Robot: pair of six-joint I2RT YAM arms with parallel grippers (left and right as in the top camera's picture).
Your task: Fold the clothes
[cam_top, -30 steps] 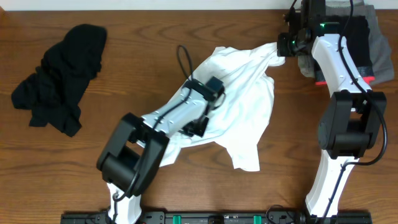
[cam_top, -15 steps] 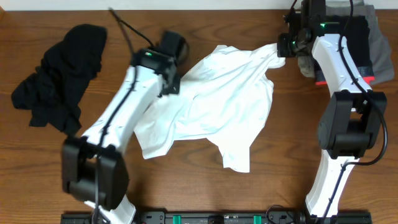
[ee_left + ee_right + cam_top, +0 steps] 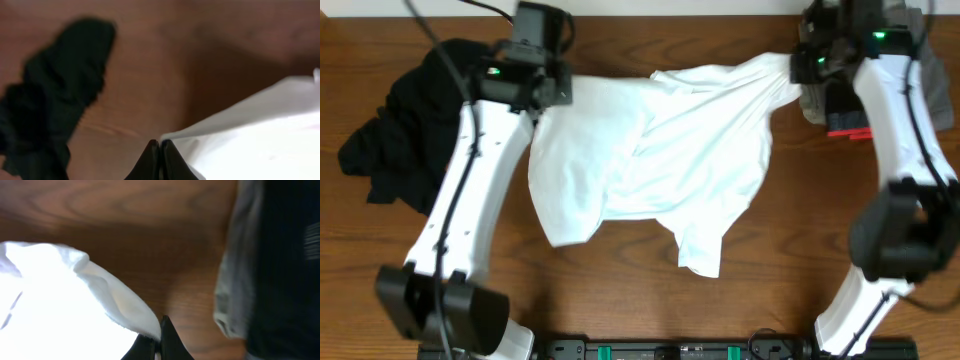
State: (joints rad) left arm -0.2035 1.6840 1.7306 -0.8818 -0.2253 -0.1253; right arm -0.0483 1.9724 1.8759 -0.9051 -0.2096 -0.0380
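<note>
White cotton fills the upper middle of the overhead view: the white shirt (image 3: pixel 660 150) hangs stretched between the two arms, its lower part spread on the wooden counter (image 3: pixel 620 300). The left gripper (image 3: pixel 552 92) pinches the shirt's upper left corner, and the right gripper (image 3: pixel 800 68) pinches its upper right corner. A crumpled black garment (image 3: pixel 415 130) lies at the upper left, and a stack of folded clothes (image 3: pixel 932 75) sits at the upper right, just beside the right gripper.

In the left wrist view, the jaws are pressed together at the bottom centre on the shirt's edge, with white cloth running to the lower right and the black garment at the left.

In the right wrist view, the jaws are closed on the shirt's edge at the bottom centre, with white cloth at the lower left and the stack along the right edge.
</note>
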